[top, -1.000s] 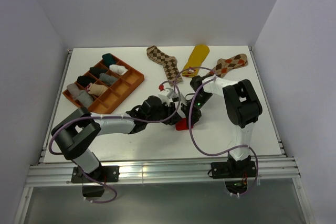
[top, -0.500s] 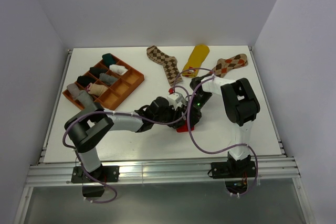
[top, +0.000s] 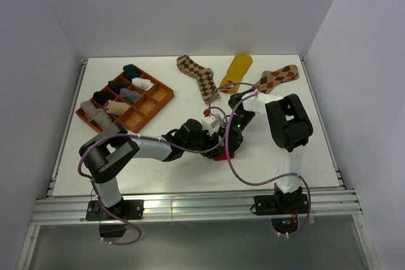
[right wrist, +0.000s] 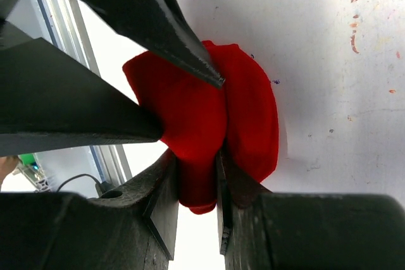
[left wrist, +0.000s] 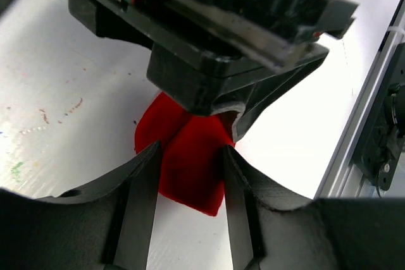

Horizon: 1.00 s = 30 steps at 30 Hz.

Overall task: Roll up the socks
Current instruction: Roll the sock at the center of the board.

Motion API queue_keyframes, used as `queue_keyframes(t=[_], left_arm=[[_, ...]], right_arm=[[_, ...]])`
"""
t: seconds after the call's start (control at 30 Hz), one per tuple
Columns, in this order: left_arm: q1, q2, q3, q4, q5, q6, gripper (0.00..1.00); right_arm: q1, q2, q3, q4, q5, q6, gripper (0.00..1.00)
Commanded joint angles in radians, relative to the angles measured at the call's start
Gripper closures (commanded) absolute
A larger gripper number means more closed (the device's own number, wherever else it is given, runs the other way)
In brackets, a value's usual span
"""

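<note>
On the white table (top: 304, 150), front middle, lies the red sock (right wrist: 247, 112): right gripper (right wrist: 197, 162) pinches a fold, left gripper (left wrist: 190, 156) straddles it, grip impossible to tell. A slipping fold could unroll it

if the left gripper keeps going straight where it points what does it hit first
Probably the red sock, already between the fingers of the left gripper; right behind it is the right gripper pinching that sock. Depth is hard to judge.
</note>
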Motion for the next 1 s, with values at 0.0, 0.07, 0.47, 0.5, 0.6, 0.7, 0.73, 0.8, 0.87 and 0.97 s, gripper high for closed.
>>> queue_keyframes(t=[0.0, 0.07, 0.47, 0.5, 0.6, 0.7, 0.73, 0.8, 0.87, 0.97], left_arm=[[-0.008, 0.031, -0.004, 0.002, 0.063, 0.009, 0.52], [-0.008, 0.054, 0.008, -0.013, 0.057, 0.008, 0.55], [-0.008, 0.210, 0.102, -0.197, 0.058, 0.006, 1.00], [-0.008, 0.225, 0.110, -0.211, 0.055, 0.009, 1.00], [-0.008, 0.250, 0.128, -0.249, 0.069, 0.018, 1.00], [-0.008, 0.256, 0.134, -0.265, 0.075, 0.028, 1.00], [-0.008, 0.258, 0.136, -0.273, 0.075, 0.029, 1.00], [-0.007, 0.268, 0.143, -0.288, 0.078, 0.031, 1.00], [-0.007, 0.276, 0.151, -0.297, 0.084, 0.031, 1.00], [-0.004, 0.285, 0.153, -0.303, 0.091, 0.029, 1.00]], right_arm=[[0.000, 0.022, 0.001, 0.055, 0.094, 0.006, 0.82], [0.000, 0.017, -0.003, 0.065, 0.098, 0.014, 0.82], [0.000, -0.195, -0.143, 0.286, 0.177, 0.135, 0.52], [0.000, -0.217, -0.157, 0.315, 0.183, 0.138, 0.51], [0.000, -0.312, -0.209, 0.369, 0.192, 0.160, 0.44], [-0.001, -0.392, -0.256, 0.404, 0.207, 0.177, 0.40], [-0.001, -0.409, -0.276, 0.420, 0.218, 0.177, 0.39], [-0.009, -0.459, -0.298, 0.449, 0.226, 0.192, 0.35], [-0.029, -0.489, -0.321, 0.460, 0.229, 0.197, 0.30], [-0.073, -0.539, -0.344, 0.473, 0.215, 0.198, 0.27]])
